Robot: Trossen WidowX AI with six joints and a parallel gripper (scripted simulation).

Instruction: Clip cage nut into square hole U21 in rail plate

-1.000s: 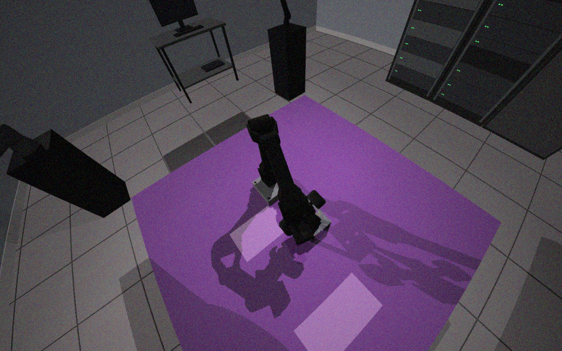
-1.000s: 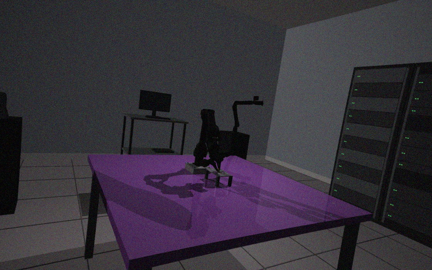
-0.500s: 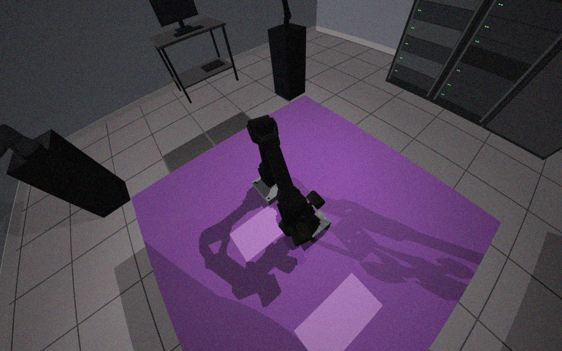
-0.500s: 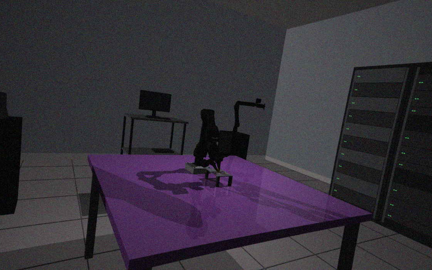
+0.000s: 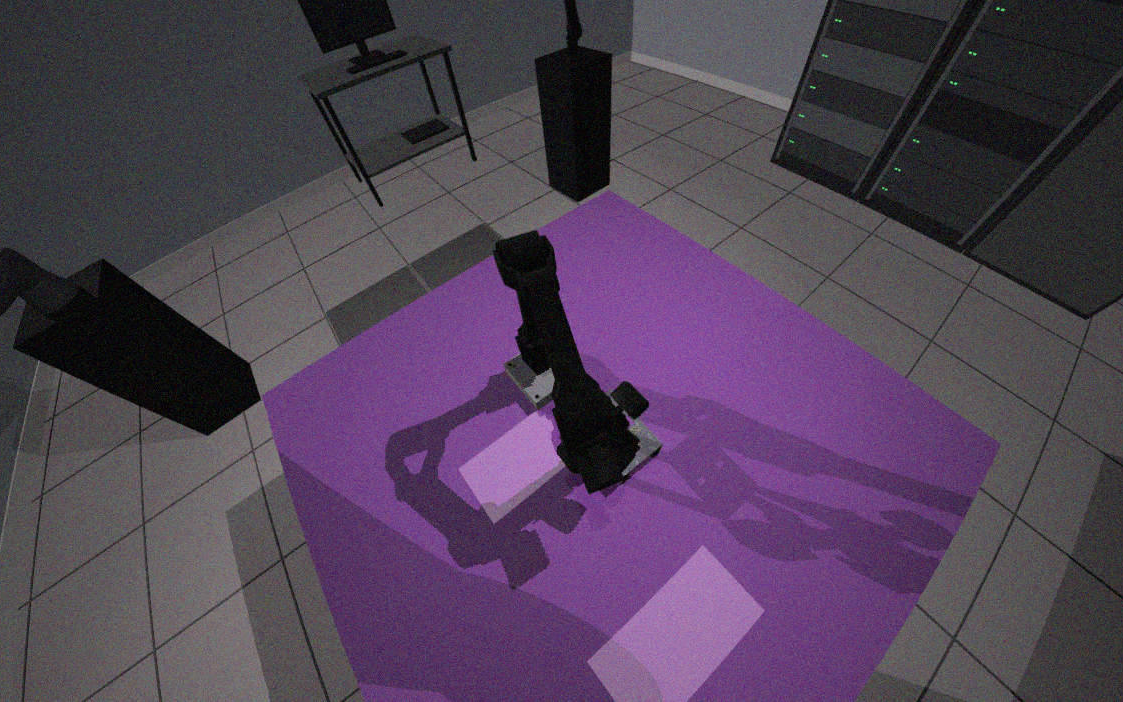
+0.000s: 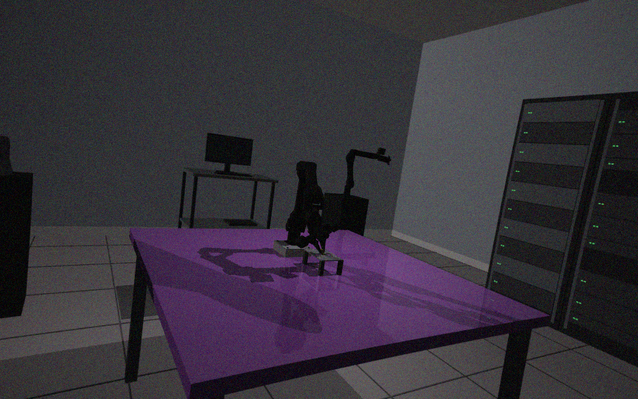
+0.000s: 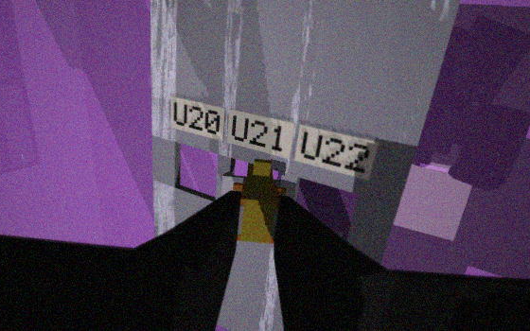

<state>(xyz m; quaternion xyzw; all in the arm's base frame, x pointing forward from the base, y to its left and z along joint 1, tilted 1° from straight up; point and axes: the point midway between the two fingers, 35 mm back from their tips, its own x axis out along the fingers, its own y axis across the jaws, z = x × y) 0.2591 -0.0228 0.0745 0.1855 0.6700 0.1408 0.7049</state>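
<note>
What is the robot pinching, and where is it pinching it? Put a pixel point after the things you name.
The gripper [image 7: 257, 205] is pinching the yellow nut [image 7: 256, 221] by its two sides, over the U21 hole [image 7: 240, 168].

The surface [image 5: 678, 331] [image 6: 361, 297] [image 7: 65, 203] is purple, the nut [image 7: 256, 219] yellow (orange at its edges), the labels [image 7: 264, 134] black on cream.

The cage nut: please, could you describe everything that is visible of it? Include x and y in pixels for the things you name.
The cage nut [image 7: 257, 218] is small and yellow with orange edges, metallic-looking, partly shaded. A narrower piece rises at its far end, and small orange tabs stick out sideways. The tool's [image 7: 259, 196] two black fingers pinch it at the U21 hole [image 7: 241, 168]. Whether its wings are hooked is unclear.
</note>
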